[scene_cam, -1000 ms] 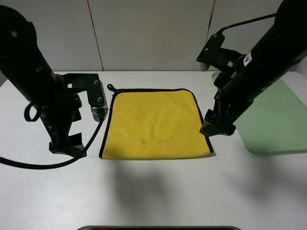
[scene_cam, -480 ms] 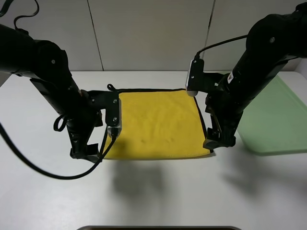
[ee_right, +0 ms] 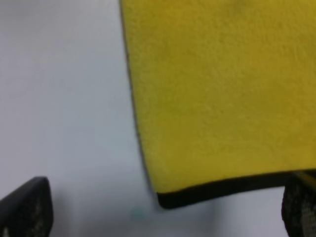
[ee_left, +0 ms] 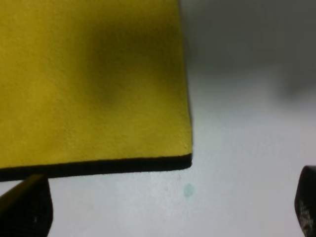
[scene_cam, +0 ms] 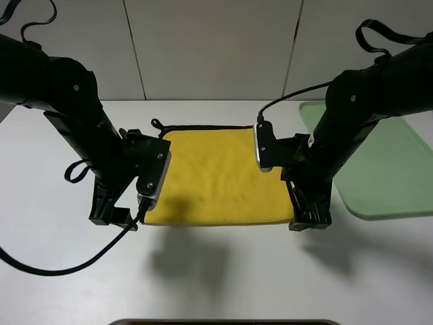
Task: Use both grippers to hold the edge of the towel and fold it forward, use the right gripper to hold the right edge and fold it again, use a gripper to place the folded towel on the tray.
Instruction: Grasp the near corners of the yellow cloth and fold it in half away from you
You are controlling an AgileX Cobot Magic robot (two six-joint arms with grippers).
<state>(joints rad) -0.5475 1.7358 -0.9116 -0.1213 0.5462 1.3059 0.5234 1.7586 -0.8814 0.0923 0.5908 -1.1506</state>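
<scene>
Near edge first. Both arms have dropped in the last second from high and wide of the cloth to its two near corners.

- Left gripper [scene_cam: 111, 217], lower left of the frame: low over the tabletop [scene_cam: 223, 271], just outside the towel's near left corner. Jaws stand wide apart, holding nothing. In the wrist view, the black-bound corner of the edge of the towel [ee_left: 98, 168] lies between the fingertips.
- Right gripper [scene_cam: 310, 220], lower right of centre: at the near right corner. Jaws also spread wide and empty, with the corner between them in its wrist view.
- Towel [scene_cam: 216, 172]: flat and unfolded at mid frame, not yet lifted.
- Tray [scene_cam: 358, 213]: right edge of the frame, just beside the right arm, nothing on it.
- Corner loop [scene_cam: 157, 124]: at the far left corner.

Your approach is still under way, so judge this as the pre-grasp for the first fold. The lower fingers are not yet under the cloth. Check that they are before you close.
</scene>
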